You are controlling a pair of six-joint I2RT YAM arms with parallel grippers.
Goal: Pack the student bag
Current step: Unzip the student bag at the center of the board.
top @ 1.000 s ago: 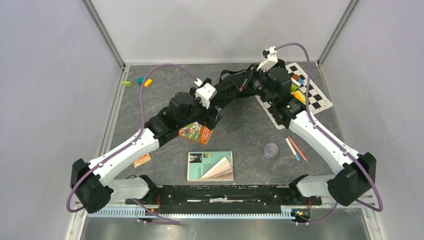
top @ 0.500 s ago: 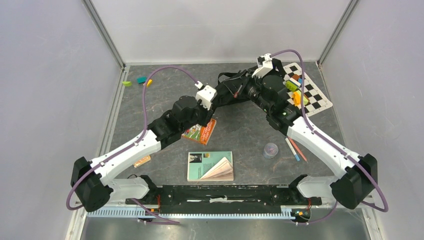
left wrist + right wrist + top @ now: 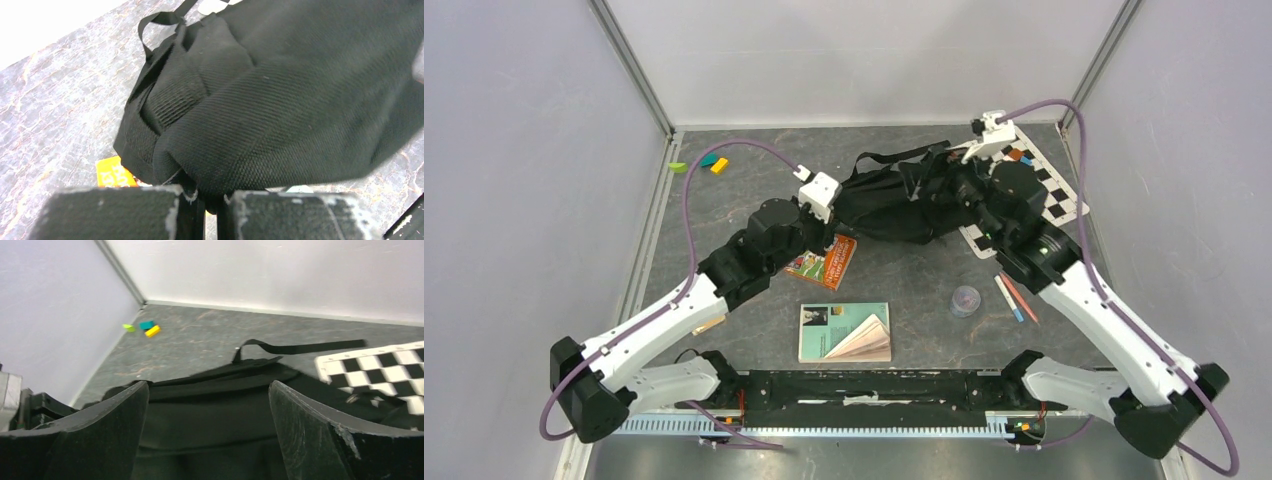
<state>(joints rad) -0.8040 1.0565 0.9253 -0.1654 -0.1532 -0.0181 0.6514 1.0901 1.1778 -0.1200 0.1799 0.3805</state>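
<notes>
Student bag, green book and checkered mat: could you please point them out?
student bag (image 3: 884, 208): top external view, black fabric body.
green book (image 3: 829, 338): top external view, front cover.
checkered mat (image 3: 1065, 203): top external view, right corner.

bag (image 3: 884, 208) x1 | bks (image 3: 844, 332) x2 | pens (image 3: 1010, 299) x2 | mat (image 3: 1064, 203) x1

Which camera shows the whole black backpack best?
The top external view: it shows most of the backpack, with its strap, from above. The left wrist view shows only close-up fabric and a strap loop. The right wrist view shows just its upper edge and a strap between the open fingers.
</notes>
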